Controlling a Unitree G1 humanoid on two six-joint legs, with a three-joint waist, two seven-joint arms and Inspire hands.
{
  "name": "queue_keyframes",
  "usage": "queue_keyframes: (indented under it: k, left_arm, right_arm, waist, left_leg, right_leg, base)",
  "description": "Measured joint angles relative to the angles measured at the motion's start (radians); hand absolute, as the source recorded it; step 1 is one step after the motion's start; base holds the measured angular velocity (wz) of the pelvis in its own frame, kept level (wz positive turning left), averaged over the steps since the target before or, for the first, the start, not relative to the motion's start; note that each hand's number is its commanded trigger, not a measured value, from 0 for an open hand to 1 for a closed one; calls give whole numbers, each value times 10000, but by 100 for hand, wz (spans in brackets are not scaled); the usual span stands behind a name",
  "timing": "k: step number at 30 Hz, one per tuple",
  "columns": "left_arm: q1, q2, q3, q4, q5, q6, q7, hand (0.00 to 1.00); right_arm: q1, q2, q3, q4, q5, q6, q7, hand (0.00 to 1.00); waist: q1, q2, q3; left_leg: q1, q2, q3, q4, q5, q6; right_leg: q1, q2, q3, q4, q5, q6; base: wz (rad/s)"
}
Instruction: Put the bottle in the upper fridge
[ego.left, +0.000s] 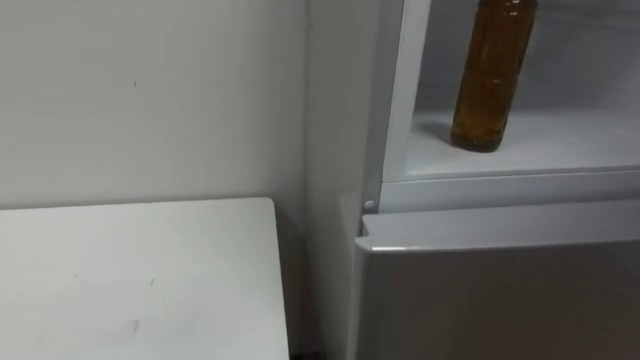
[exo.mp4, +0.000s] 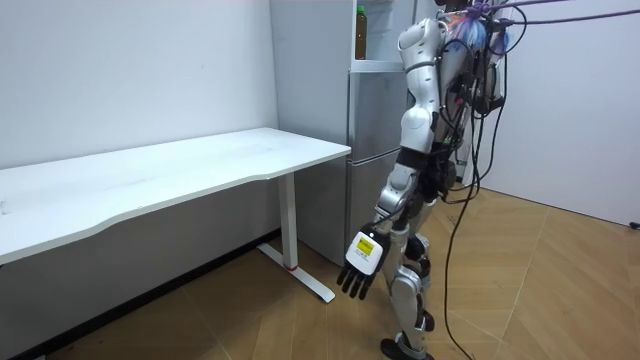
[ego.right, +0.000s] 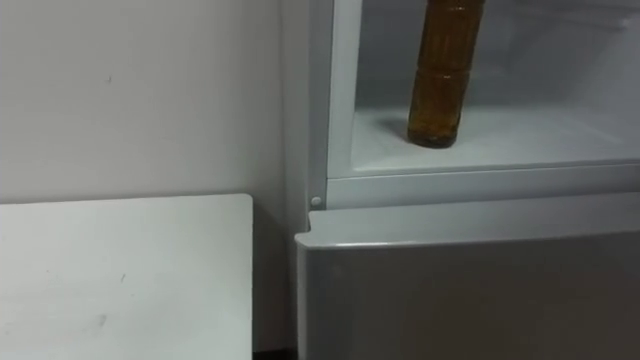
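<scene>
In the upper fridge compartment, left eye view: bottle (ego.left: 489, 80) stands upright on the white shelf (ego.left: 570, 140), toward the front left. It's near the frame, with a gap as far as I can tell. Amber liquid inside, cap cut off by the frame top. Lower door (ego.left: 500, 300) is shut beneath it. Table (ego.left: 130, 280) sits to the left, a narrow dark gap between it and the fridge side.

Right eye view: same layout. Bottle (ego.right: 440, 80) has its base flat on the shelf, no lean, nothing touching it.

Room view: robot stands upright facing the fridge (exo.mp4: 375, 150), table end on its left. Left hand (exo.mp4: 360, 268) hangs low beside the thigh, fingers straight and loosely spread, pointing down. It holds nothing and touches nothing. Bottle (exo.mp4: 361, 32) shows up in the open compartment, well above that hand.

My read: placement looks done. What's left is backing off, maybe shutting the upper door, which I can't make out. To do that well:
- The bottle is tall and narrow and sits close to the shelf's front, so a knock would probably tip it outward.
- Keep arms out of the opening.
- Any door swing should be slow.
- Ideally the bottle would sit deeper on the shelf.
</scene>
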Motion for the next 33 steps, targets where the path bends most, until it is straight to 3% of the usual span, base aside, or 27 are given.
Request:
queue_keyframes:
  k: [6, 11, 15, 25, 33]
  left_arm:
    - [-48, -38, 1, 206, -13, -87, 76, 0]
    - [-97, -37, 1, 426, -12, -148, 164, 0]
    - [-117, -38, 1, 447, -3, -134, 244, 0]
    - [-122, -37, 0, 413, -1, 57, 545, 0]
    - [-122, -31, -51, 442, -3, 62, 545, 0]
  right_arm:
    - [-44, -5, 36, -920, -570, 48, 531, 0]
    - [-405, -6, -206, -1496, -571, -276, 974, 0]
    - [-417, -6, -281, -1514, -770, -283, 1098, 0]
    - [-401, -6, -295, -1985, -800, -246, 1561, 0]
    - [-442, -6, -229, -2298, -804, -247, 1973, 0]
  waist:
    - [15, -21, -5]
    - [20, -139, 6]
    - [28, -232, -36]
    - [58, -192, -105]
    - [119, -207, -59]
  left_leg:
    - [-4, 12, -47, 8, 0, 0]
    - [-39, 61, -156, 4, 0, 0]
    - [-82, 73, -283, -112, -4, 4]
    - [-16, 171, -295, -262, 0, 2]
    - [58, 187, -269, -185, 0, 1]
  right_leg:
    - [15, 18, 17, -12, 4, 5]
    - [151, 23, -54, -269, 137, 15]
    - [220, 45, -222, -447, 238, 31]
    - [425, 153, -360, -900, 399, 29]
    - [585, 150, -403, -1034, 397, 25]
  base:
    - [1]
    - [6]
    - [6]
    - [0]
    - [0]
